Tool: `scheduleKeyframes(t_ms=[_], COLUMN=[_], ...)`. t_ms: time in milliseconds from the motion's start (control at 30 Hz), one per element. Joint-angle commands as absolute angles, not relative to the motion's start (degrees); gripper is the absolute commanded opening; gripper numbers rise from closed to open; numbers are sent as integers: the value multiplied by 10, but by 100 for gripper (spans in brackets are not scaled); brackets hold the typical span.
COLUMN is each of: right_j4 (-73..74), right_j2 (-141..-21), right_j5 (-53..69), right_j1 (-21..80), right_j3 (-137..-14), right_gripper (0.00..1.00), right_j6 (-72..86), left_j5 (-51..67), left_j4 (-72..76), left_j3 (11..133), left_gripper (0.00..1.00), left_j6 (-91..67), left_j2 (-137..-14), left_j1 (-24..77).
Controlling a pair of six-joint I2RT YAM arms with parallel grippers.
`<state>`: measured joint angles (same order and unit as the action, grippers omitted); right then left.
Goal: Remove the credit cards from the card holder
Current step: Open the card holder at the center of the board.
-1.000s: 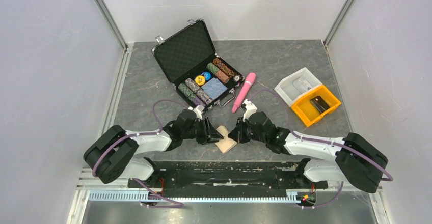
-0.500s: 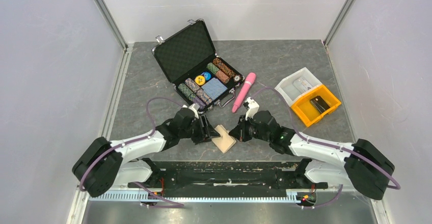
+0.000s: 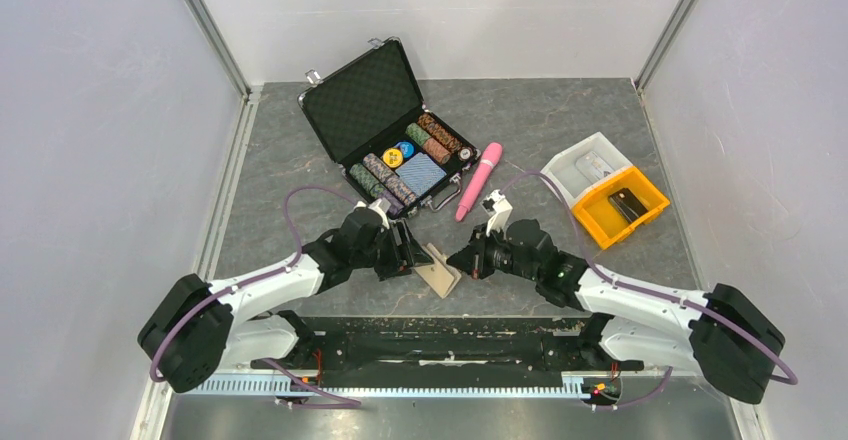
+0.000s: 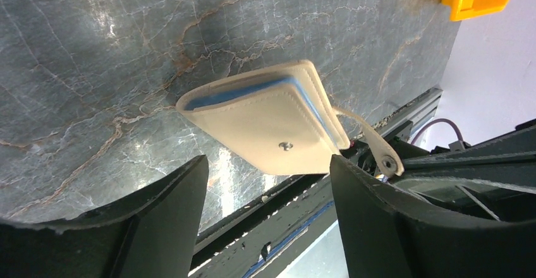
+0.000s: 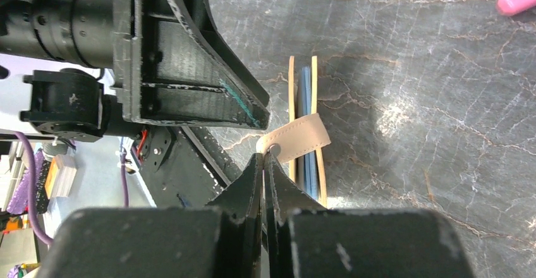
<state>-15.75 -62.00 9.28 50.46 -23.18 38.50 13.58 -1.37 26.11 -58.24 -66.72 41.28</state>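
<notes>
No card is out yet: the blue credit cards (image 5: pixel 306 101) sit inside the card holder (image 4: pixel 272 132). The right gripper (image 5: pixel 264 156) pinches its tab (image 5: pixel 297 142), and the left gripper (image 4: pixel 268 164) gapes just beside it.

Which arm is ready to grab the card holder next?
Left, probably. The left gripper is open with the card holder right in front of it, while the right gripper is shut on the strap.

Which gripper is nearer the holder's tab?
Right. The right gripper is pinched shut on the tab; the left gripper is open, facing the flat side of the holder.
</notes>
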Motion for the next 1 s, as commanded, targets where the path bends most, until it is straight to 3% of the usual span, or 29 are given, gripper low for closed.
scheduleKeyframes(t_ms=[0, 300, 567, 833, 900, 967], right_j4=[-189, -185, -146, -77, -60, -32], right_j2=[-589, -586, -570, -564, -562, -560], right_j5=[97, 96, 49, 4, -13, -26], right_j1=[504, 504, 504, 496, 490, 483], right_j3=[-233, -234, -230, -219, -218, -229], right_gripper=[0, 0, 0, 0, 0, 15], right_j6=[392, 391, 385, 364, 359, 350], left_j5=[130, 138, 139, 118, 108, 99], left_j4=[-15, -2, 11, -35, -52, -64], left_j3=[279, 271, 256, 264, 271, 276], left_gripper=[78, 75, 52, 17, 15, 15], left_j6=[-560, -564, -564, -519, -502, -488], left_j2=[-657, -663, -666, -669, -671, -672], left_j1=[416, 416, 416, 416, 416, 416])
